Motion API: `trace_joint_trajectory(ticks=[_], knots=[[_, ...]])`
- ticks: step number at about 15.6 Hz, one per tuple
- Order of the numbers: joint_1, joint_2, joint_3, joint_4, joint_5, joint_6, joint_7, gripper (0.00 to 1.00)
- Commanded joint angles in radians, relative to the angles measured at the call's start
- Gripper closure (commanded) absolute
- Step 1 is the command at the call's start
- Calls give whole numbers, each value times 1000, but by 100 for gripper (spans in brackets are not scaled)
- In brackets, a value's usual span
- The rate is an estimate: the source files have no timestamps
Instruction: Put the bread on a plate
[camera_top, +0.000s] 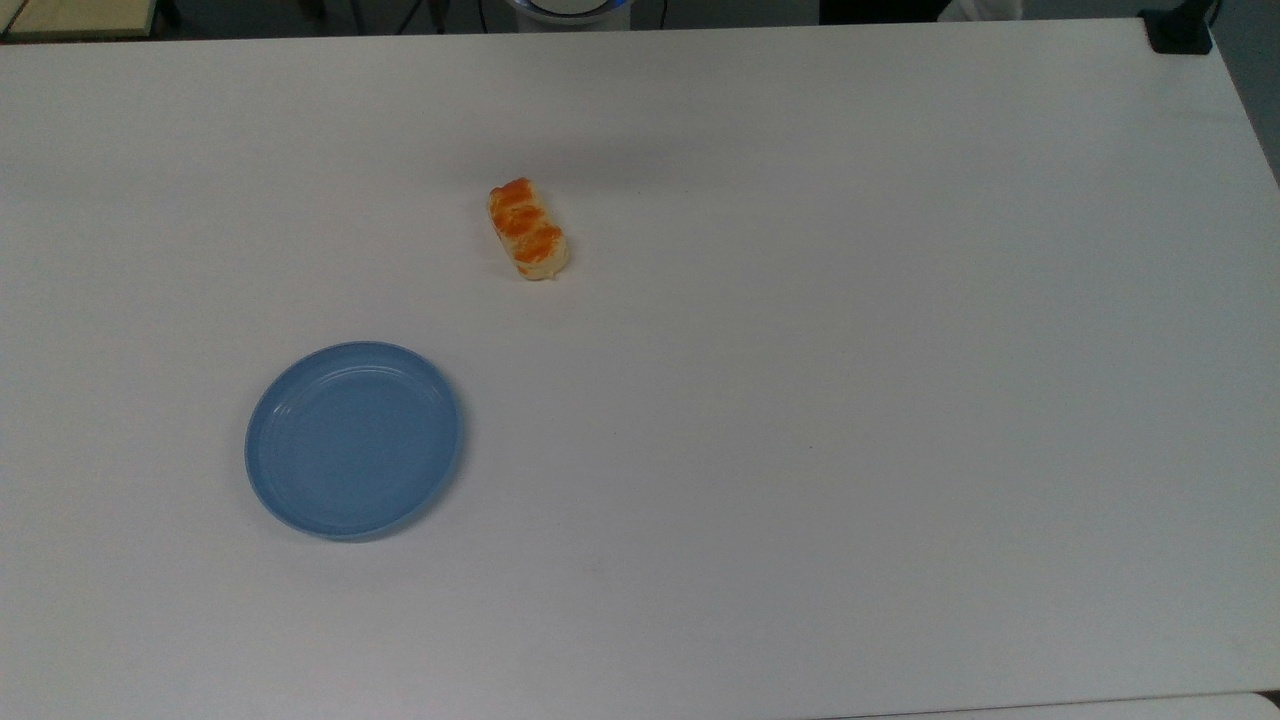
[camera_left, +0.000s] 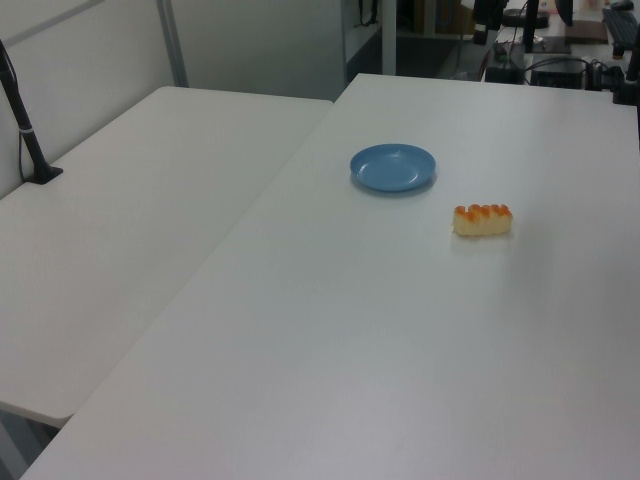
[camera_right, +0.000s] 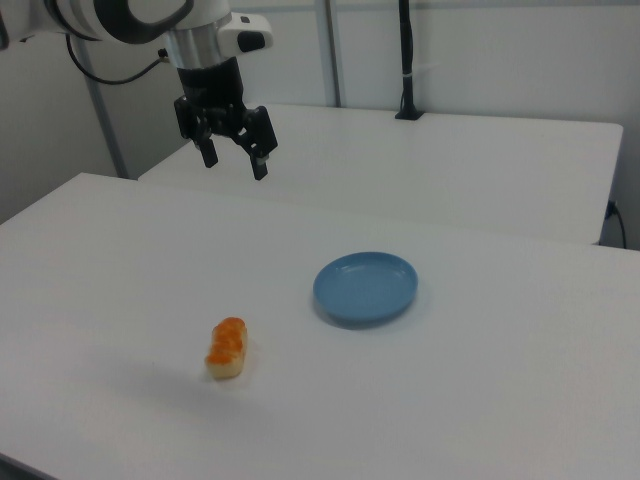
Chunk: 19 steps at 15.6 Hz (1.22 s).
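On the near part of the white table in the right view lies the bread, flat on its base, one short end toward the camera and its glazed top up. It is a small oblong roll, pale yellow along the sides, with orange-brown humps on top that look smooth and slightly shiny; in the left view four humps can be counted. It appears soft, so I judge it would give under a hard squeeze.

Farther back and to the right view's right sits the plate, well apart from the bread. It is round, shallow and light blue, seemingly plastic, with faint concentric rings inside its rim in the top view, and nothing lies on it.

Farthest back, at the right view's upper left, the gripper hangs high above the table, pointing down, its two dark fingers spread apart and holding nothing. It is well away from both bread and plate.

Judging from this, the task is at its very start: the reach toward the bread is the step in hand. The next move calls for bringing the spread jaws down over the roll, across its narrow width rather than its length, closing gently, then lifting and carrying it over to the plate's centre
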Motion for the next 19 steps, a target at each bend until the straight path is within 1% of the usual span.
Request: trace_joint_trajectory(ticks=[1,4,5,6,13,16,19], knots=[[23,-4,7,45,-83,-145,-24,0],[25,-5,15,40,-83,-142,-25,0],[25,-8,28,36,-83,-142,-25,0],[22,-9,32,36,-83,-142,-24,0],[24,-1,32,36,-74,-135,-9,0],[11,4,29,36,-18,-115,-13,0],[14,8,32,31,-13,-83,10,0]])
